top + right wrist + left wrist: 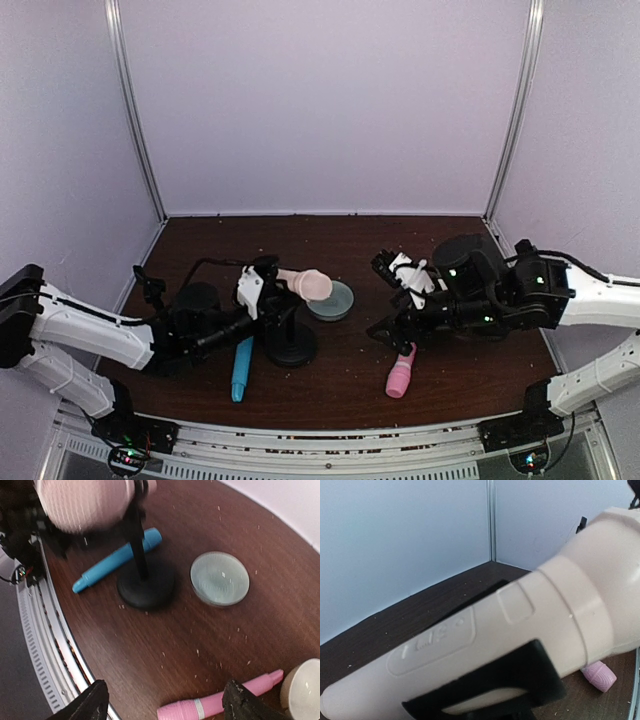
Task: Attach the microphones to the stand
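- I am clamping my left gripper (pixel 258 290) on the cream microphone (pixel 305 284). I am holding it nearly level above the stand (pixel 290 345), I judge to seat its handle there.
- I am keeping my right gripper (pixel 168 702) spread wide and empty just over the pink microphone (pixel 220 703), which is lying on the table (pixel 460 385), likely my next pick.
- The blue microphone (pixel 242 368) is lying beside the stand's base.
- My left wrist view is showing a black bracket against the cream handle; clip or finger, I cannot tell.

Top and right-wrist cameras looking downward; left wrist crowding cream plastic microphone (pixel 520 625); all three sharing slim pink plastic microphone (pixel 220 702).
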You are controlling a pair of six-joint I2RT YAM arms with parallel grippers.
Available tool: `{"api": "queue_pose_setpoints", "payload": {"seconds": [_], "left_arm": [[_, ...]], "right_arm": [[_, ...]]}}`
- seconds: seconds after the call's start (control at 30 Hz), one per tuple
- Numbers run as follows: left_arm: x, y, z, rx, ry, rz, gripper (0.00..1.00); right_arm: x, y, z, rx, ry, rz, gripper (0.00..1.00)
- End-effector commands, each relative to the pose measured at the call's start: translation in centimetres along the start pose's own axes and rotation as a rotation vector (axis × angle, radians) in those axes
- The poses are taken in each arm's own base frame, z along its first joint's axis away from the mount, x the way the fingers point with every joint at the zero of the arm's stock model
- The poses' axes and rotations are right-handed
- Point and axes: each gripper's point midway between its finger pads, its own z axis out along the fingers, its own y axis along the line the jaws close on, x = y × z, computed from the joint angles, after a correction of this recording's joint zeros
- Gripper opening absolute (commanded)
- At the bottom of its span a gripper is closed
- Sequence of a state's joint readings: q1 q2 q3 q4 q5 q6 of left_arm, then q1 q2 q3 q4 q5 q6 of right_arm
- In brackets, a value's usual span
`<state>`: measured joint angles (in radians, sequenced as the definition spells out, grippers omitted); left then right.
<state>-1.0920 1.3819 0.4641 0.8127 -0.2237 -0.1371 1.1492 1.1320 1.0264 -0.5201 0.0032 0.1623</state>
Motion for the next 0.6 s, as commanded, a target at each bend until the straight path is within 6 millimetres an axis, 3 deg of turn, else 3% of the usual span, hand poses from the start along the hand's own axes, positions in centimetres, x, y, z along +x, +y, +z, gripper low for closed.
{"api": "queue_pose_setpoints", "payload": {"seconds": [0.0, 0.1, 0.23, 0.4, 0.57], "left_arm": [[-9.4, 0.6, -0.1, 0.118, -0.153, 0.034, 0.0], [-12.6, 1.8, 0.1, 0.141, -0.155, 0.069, 0.0], [-15.5, 5.8, 1.1, 0.016, -0.185, 0.125, 0.0], [-16.3, 10.8, 4.5, -0.062, -0.19, 0.117, 0.0], [-15.7, 14.0, 7.5, -0.041, -0.231, 0.086, 0.0]], "right_arm": [[2.2, -1.3, 0.0, 0.039, -0.023, 0.097, 0.79], [3.4, -1.6, 0.0, 0.044, -0.027, 0.115, 0.79], [3.7, -1.7, -0.4, 0.04, -0.035, 0.137, 0.77], [4.3, -1.6, -0.8, 0.021, -0.049, 0.168, 0.73], [5.1, -1.9, -1.5, 0.026, -0.055, 0.192, 0.71]]}}
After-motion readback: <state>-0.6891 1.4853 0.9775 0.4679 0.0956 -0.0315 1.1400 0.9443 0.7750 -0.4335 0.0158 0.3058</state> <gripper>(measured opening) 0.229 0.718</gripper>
